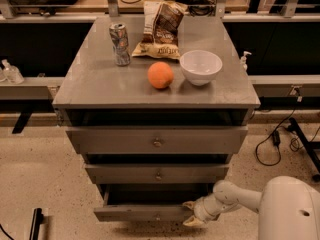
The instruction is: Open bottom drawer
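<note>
R end of btm drawer (142, 213) behind claw (191, 213)

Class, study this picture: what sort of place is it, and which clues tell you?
Probably a robotics lab or workshop: a grey metal cabinet, loose cables on the floor, and a robot arm whose claw is at the right end of the bottom drawer.

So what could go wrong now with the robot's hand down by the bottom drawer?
1. The gripper sits at the right end of the bottom drawer, not at the middle knob. Pulling from one end might twist the drawer and jam it.
2. From that end it might also slip off, leaving the drawer only partly open.
3. A hard tug could shake the cabinet, so the orange might roll off the cabinet top, or the upright can might tip.
</note>
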Motion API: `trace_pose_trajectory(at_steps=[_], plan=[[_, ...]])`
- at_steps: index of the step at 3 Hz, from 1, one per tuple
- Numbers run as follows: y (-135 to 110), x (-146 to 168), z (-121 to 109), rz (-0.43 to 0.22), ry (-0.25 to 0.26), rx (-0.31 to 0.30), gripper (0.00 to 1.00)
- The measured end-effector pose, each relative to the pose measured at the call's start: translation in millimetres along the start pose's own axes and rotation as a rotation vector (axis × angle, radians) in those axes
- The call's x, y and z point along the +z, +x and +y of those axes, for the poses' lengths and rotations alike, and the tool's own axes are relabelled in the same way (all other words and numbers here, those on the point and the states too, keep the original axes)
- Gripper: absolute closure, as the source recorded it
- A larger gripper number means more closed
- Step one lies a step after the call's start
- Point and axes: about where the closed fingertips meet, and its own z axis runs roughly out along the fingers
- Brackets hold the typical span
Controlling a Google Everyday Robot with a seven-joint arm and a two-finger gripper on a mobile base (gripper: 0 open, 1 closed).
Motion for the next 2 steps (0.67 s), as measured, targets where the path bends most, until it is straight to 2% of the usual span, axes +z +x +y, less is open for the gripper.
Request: trace_pose_trajectory(at_steps=[1, 2], plan=[[-0.6, -0.9, 0.4, -0.002, -0.001, -0.002, 0.88], [-8.4, -10.4, 6.2, -0.049, -0.023, -0.058, 1.00]])
